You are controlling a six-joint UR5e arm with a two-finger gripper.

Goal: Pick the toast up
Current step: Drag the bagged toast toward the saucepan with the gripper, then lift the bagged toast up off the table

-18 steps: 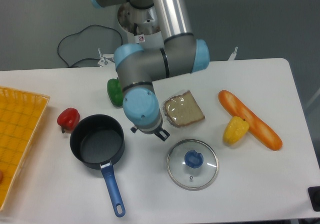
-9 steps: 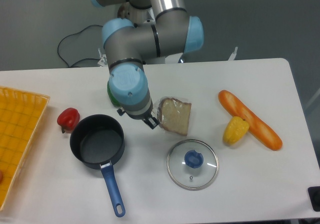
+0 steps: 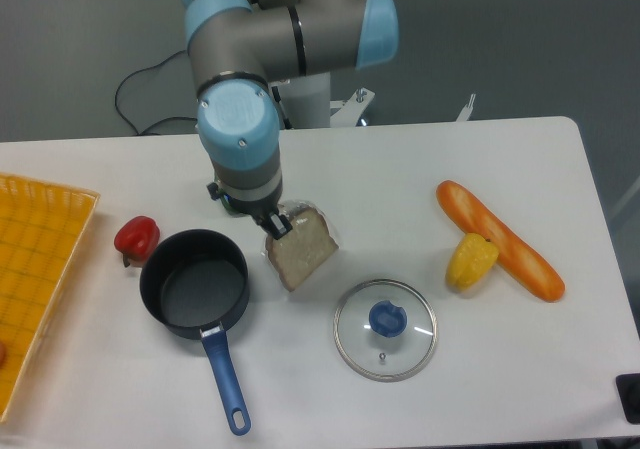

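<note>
The toast (image 3: 301, 250), a beige-brown slice in clear plastic, hangs tilted just right of the black pan. My gripper (image 3: 277, 223) is shut on its upper left corner, with the arm's wrist above it hiding most of the fingers. The slice looks lifted off the white table (image 3: 400, 179), with its lower edge well above the surface.
A black saucepan with a blue handle (image 3: 196, 291) sits left of the toast. A glass lid with a blue knob (image 3: 385, 328) lies lower right. A red pepper (image 3: 136, 238), a yellow pepper (image 3: 470, 260), an orange baguette (image 3: 498, 239) and a yellow basket (image 3: 35, 269) are around.
The arm has swung left and back, carrying the toast from mid-table toward the pan. The slice has rotated and now hangs tilted from the gripper.
</note>
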